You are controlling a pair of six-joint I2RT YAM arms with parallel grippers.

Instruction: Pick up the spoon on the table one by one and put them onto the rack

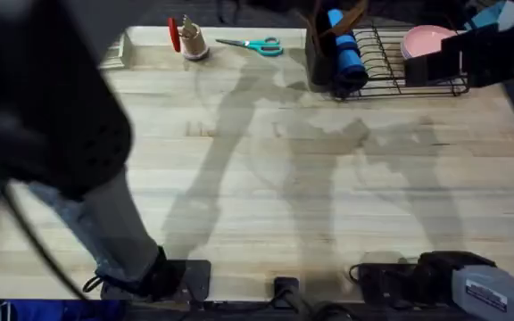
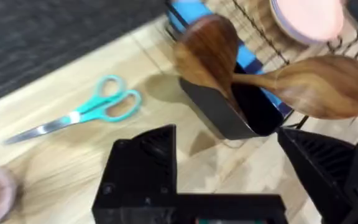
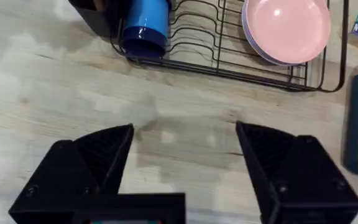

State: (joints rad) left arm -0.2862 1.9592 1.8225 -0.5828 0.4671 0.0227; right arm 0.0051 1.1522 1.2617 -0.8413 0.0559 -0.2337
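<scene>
Beyond the far table edge we see dark grey carpet at the upper left; soft shadows cross the wood.

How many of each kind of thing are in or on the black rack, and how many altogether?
Wooden spoons: 2, one and another, both in the utensil cup
Blue cups: 2
Pink plate: 1
Total: 7 things on the rack, counting the utensil cup and the lavender plate under the pink one

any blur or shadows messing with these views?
Overhead: left arm looms large, dark and blurred; soft arm shadows cross the table. Left wrist: the two spoons in the cup are smeared. Right wrist: pink plate and rack show crisply.
</scene>
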